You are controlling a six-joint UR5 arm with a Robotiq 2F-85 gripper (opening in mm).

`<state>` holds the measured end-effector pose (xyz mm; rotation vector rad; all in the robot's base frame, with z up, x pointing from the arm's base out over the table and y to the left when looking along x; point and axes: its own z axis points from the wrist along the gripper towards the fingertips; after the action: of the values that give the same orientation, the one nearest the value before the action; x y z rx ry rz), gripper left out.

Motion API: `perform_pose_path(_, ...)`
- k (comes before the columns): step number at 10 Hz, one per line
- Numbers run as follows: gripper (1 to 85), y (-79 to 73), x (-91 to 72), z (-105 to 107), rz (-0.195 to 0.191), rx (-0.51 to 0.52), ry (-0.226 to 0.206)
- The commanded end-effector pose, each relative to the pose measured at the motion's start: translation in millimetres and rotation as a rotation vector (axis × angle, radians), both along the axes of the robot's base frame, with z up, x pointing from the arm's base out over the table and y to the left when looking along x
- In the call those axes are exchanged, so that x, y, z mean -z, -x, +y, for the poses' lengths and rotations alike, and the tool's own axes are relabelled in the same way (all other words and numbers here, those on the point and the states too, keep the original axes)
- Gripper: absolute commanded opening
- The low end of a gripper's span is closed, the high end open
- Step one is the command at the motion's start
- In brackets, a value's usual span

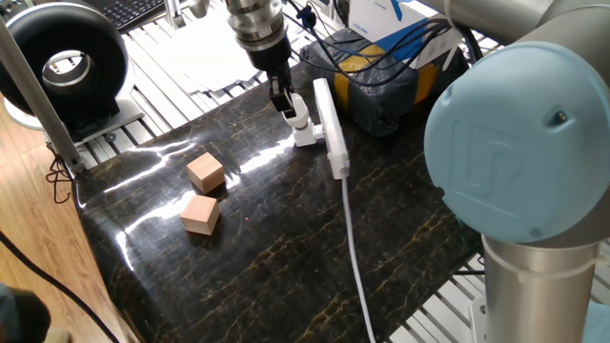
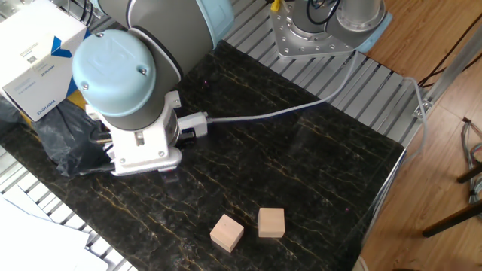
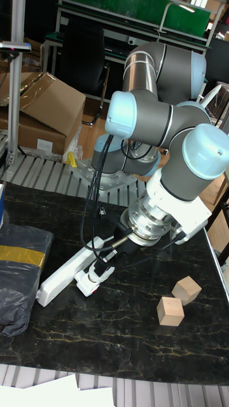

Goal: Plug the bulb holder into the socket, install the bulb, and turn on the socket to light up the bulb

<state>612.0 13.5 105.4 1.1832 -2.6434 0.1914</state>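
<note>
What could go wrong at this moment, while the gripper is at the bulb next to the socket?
1. The gripper sits on the bulb in the bulb holder. If it turns off-axis, the thread may jam.
2. The socket lies loose on the table, so a sideways push could slide it.
3. The white cable trails across the table and may drag the socket.

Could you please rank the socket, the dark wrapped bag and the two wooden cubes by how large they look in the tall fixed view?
1. The dark wrapped bag, partly cut off.
2. The socket.
3. The two wooden cubes: they look alike, so unranked.
</note>
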Motion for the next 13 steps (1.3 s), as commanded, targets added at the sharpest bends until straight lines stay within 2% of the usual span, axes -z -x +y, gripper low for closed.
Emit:
perform_pose_path(1,22.0,-6.4,3.7,-4,-0.042,0.1,0.018)
perform_pose_path(3,19.7,-4.6,5.2,-1,-0.06,0.163,0.032)
perform_pose_path(4,15.7,-4.6,7.5,3,-0.079,0.213,0.034)
perform_pose_path(5,14.0,-8.9,11.1,7,-0.11,0.264,0.032)
perform_pose_path(6,14.0,-11.5,12.4,7,-0.123,0.285,0.035)
perform_pose_path(7,14.3,-12.1,12.5,8,-0.127,0.298,0.037)
perform_pose_path(9,14.3,-14.0,3.6,7,-0.139,0.3,0.079)
perform_pose_path(10,14.7,-19.4,-0.4,7,-0.161,0.295,0.094)
perform_pose_path(12,21.3,-23.3,3.5,3,-0.174,0.272,0.099)
perform_pose_path(13,21.7,-24.4,4.1,0,-0.177,0.263,0.108)
